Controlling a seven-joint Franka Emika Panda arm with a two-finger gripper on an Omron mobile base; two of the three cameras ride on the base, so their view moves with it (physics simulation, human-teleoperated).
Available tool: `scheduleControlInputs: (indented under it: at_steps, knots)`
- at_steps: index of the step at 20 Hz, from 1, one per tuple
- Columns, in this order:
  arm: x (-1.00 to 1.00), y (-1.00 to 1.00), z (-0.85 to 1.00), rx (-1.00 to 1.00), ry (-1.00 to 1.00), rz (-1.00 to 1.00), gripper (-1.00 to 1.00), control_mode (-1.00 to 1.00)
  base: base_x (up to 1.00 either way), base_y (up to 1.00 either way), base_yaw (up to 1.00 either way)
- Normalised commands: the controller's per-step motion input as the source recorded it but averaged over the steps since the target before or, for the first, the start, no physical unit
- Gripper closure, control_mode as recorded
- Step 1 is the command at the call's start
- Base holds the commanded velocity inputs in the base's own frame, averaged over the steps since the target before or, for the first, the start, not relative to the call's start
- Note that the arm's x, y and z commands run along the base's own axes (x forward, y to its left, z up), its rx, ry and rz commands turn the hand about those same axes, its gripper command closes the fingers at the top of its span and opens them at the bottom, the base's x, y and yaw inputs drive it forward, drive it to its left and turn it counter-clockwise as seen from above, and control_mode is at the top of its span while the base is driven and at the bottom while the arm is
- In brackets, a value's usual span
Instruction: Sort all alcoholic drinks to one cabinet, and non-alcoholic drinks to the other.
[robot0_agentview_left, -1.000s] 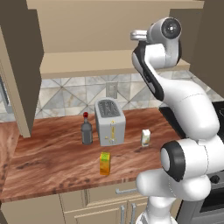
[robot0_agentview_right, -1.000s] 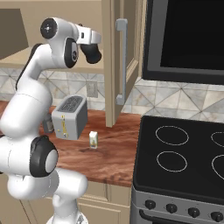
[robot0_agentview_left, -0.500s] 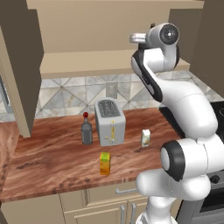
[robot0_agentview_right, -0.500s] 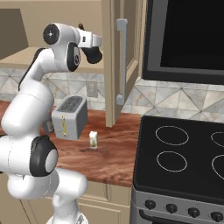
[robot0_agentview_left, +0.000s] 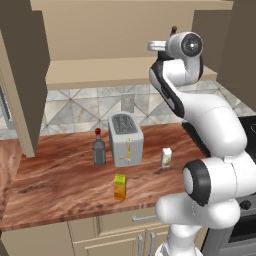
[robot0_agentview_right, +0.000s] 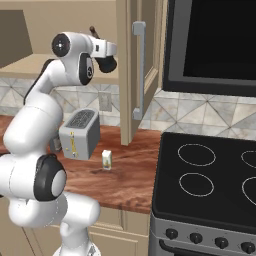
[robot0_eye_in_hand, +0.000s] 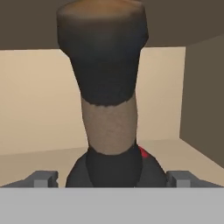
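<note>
The squat black bottle (robot0_eye_in_hand: 107, 83) stands upright on a pale shelf inside a tan cabinet, its thin neck right in front of the hand. My gripper (robot0_eye_in_hand: 111, 177) is open. Its fingers (robot0_eye_in_hand: 43, 178) stand wide on either side of the bottle's shoulder and do not touch it. The bottle's top pokes up behind the raised wrist (robot0_agentview_left: 174, 30) (robot0_agentview_right: 92, 31). On the counter stand the grey bottle with a red cap (robot0_agentview_left: 99, 150), the orange-yellow carton (robot0_agentview_left: 119, 187) and the white carton (robot0_agentview_left: 166, 157) (robot0_agentview_right: 106, 159). The wider cabinet's shelf (robot0_agentview_left: 110, 70) runs above them.
A silver toaster (robot0_agentview_left: 125, 139) (robot0_agentview_right: 80, 134) stands between the grey bottle and the white carton. An open cabinet door (robot0_agentview_left: 25, 75) hangs at the left. Another open door with a grey bar handle (robot0_agentview_right: 139, 70) sits beside the arm. A black stove (robot0_agentview_right: 210, 170) lies to the right.
The jaws have gone from nearly shut on the black bottle to wide open, letting it go on the shelf. The arm has come down a little.
</note>
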Motion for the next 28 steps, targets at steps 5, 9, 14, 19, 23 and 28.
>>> scheduleControlInputs:
  at_steps: [5,9,14,19,23,28]
  knots:
    - [0.04,0.0,0.0,0.0,-0.01,0.0,-1.0,-1.0,0.0,0.0,0.0]
    - [0.0,0.0,0.01,0.0,0.0,-0.01,-1.0,-1.0,0.0,0.0,0.0]
    - [0.21,0.0,0.0,0.0,0.0,0.0,-1.0,-1.0,0.0,0.0,0.0]
    - [0.36,0.0,0.0,-0.02,-0.02,0.0,-1.0,-1.0,0.0,0.0,0.0]
    - [0.2,0.0,0.0,-0.01,-0.03,0.0,-1.0,-1.0,0.0,0.0,0.0]
    - [0.12,0.0,0.0,-0.01,-0.02,0.0,-1.0,-1.0,0.0,0.0,0.0]
